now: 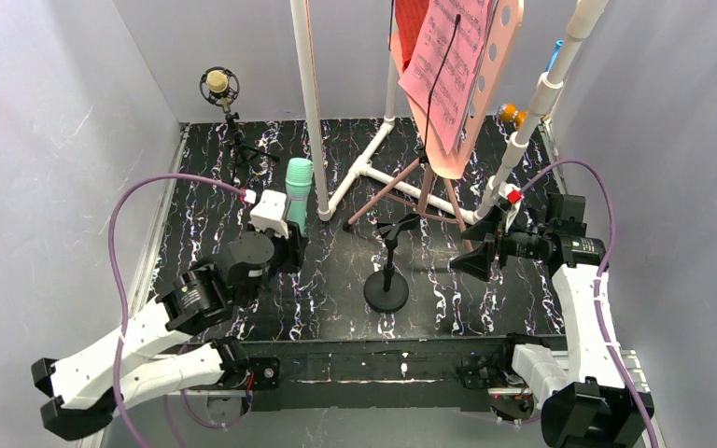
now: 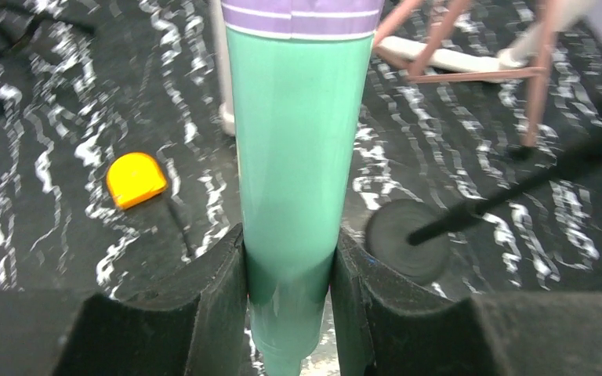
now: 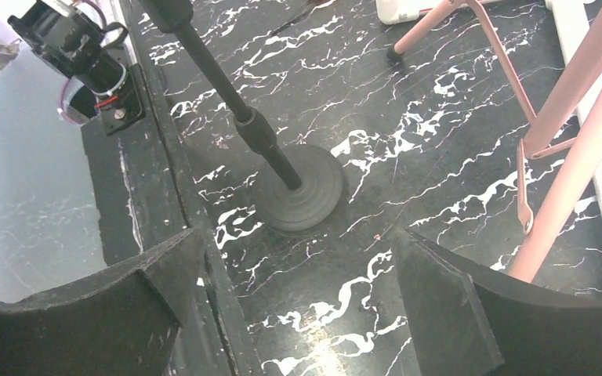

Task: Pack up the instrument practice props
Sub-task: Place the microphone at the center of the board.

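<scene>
On the left half of the black marbled table [image 1: 336,299], the left gripper [image 1: 289,235] was closed part-way on the mint-green microphone [image 1: 298,187]. Its 2 dark pads pressed against the lower, narrower part of the barrel. The microphone stood roughly upright, just left of the nearest post of the white pipe frame [image 1: 313,103]. Whether its bottom end touched the table could not be told. The left wrist view showed a purple band [image 2: 302,17] around the barrel higher up, and a small orange-yellow piece [image 2: 135,178] lying flat on the tabletop to the left of it.

On the right side, the right gripper [image 1: 479,246] hung well above the table with its jaws spread wide, holding nothing. It sat just near of the tripod legs of the pink music stand [image 1: 446,166]. One pink leg ran close beside its right finger in the right wrist view.

Between the 2 grippers, near the middle, stood a black microphone stand [image 1: 387,280] on a round base. It touched neither gripper.

The music stand rose at the far centre-right, its hole-punched panel tilted. Pink sheet music [image 1: 448,70] lay against the panel, and a red folder [image 1: 411,23] showed at the sheet's upper left.

The yellow microphone [image 1: 217,86] sat on a small black tripod in the far left corner, well apart from both grippers.
</scene>
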Motion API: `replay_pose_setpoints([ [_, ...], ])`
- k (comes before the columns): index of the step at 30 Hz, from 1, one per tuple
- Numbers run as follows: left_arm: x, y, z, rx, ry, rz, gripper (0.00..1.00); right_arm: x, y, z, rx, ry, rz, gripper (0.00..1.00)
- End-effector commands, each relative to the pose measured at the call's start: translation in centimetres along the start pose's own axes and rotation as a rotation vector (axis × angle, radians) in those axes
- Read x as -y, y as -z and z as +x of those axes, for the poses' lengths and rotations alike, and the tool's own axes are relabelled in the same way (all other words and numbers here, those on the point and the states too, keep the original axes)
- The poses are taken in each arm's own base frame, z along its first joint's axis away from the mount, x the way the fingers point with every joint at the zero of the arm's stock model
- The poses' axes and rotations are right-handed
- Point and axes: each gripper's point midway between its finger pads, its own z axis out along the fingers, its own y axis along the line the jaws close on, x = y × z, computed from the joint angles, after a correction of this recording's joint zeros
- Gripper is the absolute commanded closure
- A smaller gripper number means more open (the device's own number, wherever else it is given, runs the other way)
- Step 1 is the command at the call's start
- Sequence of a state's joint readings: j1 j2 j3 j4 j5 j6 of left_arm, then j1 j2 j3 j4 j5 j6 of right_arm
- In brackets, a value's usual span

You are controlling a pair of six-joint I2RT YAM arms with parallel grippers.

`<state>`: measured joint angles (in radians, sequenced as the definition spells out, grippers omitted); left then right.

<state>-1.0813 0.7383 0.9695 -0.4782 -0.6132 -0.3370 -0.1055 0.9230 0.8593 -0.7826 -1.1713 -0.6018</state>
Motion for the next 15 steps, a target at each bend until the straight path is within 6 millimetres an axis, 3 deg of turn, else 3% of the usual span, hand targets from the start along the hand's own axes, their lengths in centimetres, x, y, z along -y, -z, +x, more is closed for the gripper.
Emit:
replay_pose_setpoints([
  [1,-2.6,-1.9,1.9,-0.066,0.058,-0.088,1.00,0.5,-0.1,0.9,-0.006,0.075,0.002,0.02],
  [11,-7.5,-7.6,4.4,-0.178,0.250,-0.194,1.00,1.0,-0.3,2.4,-0.032,0.094,0.011,0.02],
  [15,-8.6,-9.9,5.1,-0.211,0.350,-0.181,1.00,0.6,-0.2,2.6,-0.040,0.112,0.005,0.02],
])
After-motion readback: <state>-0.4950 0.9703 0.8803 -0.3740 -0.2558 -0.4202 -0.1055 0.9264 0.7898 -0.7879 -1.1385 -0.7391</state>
